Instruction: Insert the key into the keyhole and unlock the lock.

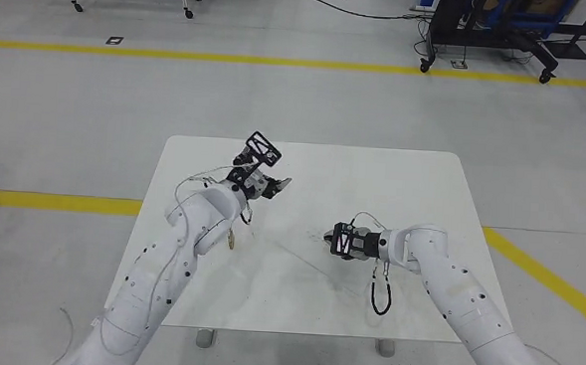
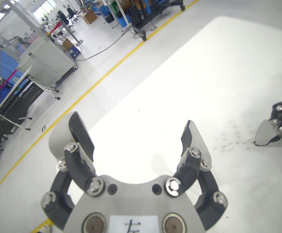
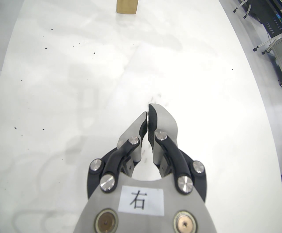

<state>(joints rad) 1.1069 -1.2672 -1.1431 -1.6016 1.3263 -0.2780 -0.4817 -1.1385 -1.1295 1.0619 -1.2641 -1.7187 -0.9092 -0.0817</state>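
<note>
A brass lock [image 3: 127, 6] stands on the white table [image 1: 413, 179]. From above the lock [image 1: 232, 240] peeks out beside the left forearm. My right gripper [image 3: 148, 110] is low over the middle of the table [image 3: 198, 88], shut on a thin silver key [image 3: 147, 118] whose edge shows between the pads; it points toward the lock. In the top view the right gripper [image 1: 332, 239] lies right of the lock. My left gripper [image 2: 136, 132] is open and holds nothing, raised near the table's far edge. Seen from above, the left gripper [image 1: 270, 186] points right.
The right gripper's tip [image 2: 265, 134] shows low on the table [image 2: 220, 77] in the left wrist view. Dark scuff marks [image 2: 233, 139] dot the table beside it. A black cable loop [image 1: 381, 297] hangs from the right arm. Carts [image 1: 491, 24] stand on the floor beyond the table.
</note>
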